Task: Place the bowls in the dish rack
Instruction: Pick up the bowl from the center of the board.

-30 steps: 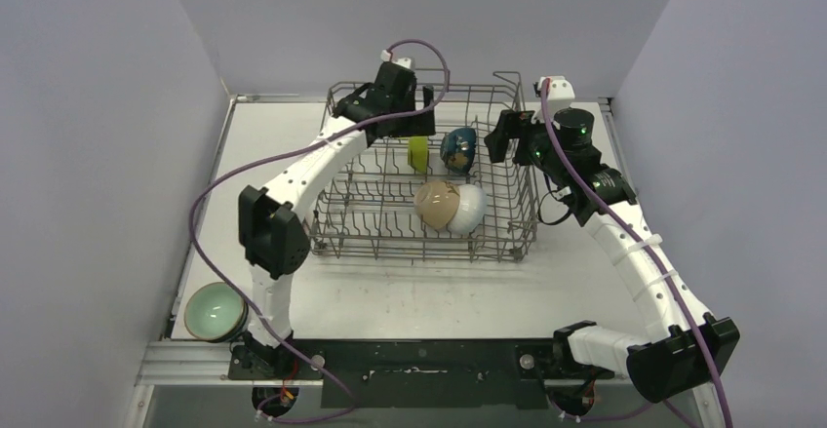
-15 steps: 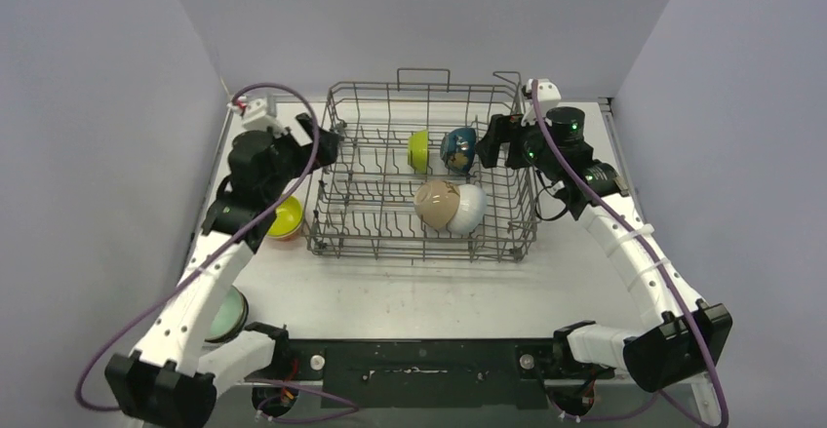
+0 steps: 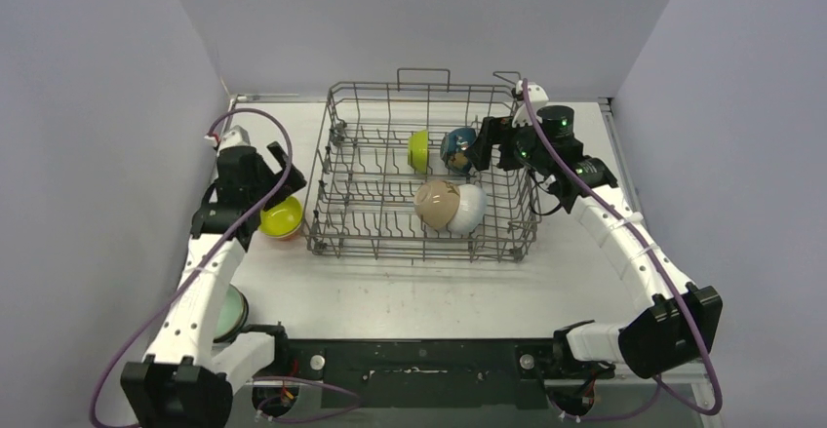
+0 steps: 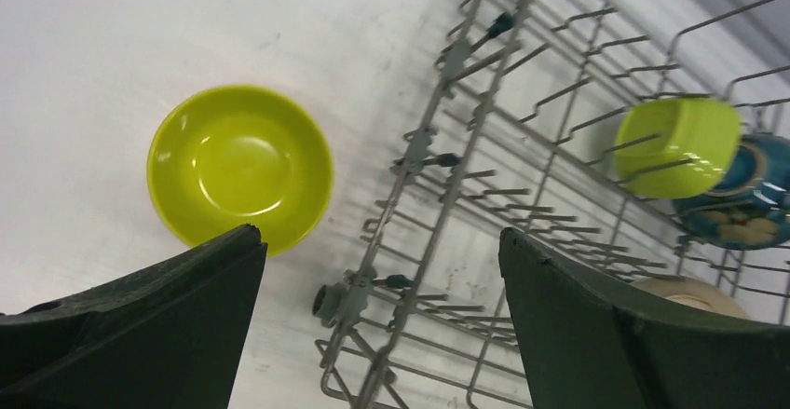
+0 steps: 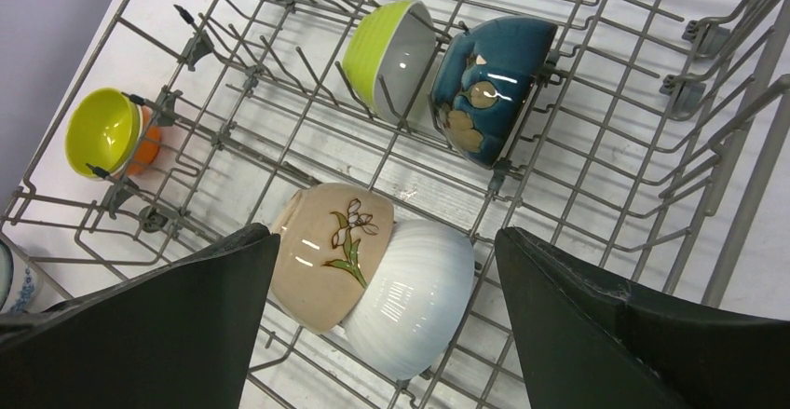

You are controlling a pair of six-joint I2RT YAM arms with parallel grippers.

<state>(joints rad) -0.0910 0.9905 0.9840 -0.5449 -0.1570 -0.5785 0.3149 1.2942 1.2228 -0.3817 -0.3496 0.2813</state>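
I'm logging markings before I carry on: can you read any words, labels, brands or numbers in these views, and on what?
None can be read in any view.
The beige bowl carries only a painted flower and the dark blue bowl only a pale leaf-like pattern, with no lettering.
The dish rack and the lime bowl outside it show no label.

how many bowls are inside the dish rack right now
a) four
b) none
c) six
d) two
a: the lime bowl, dark blue bowl, beige bowl and white bowl sit among the tines of the dish rack, and no other bowl is inside it.
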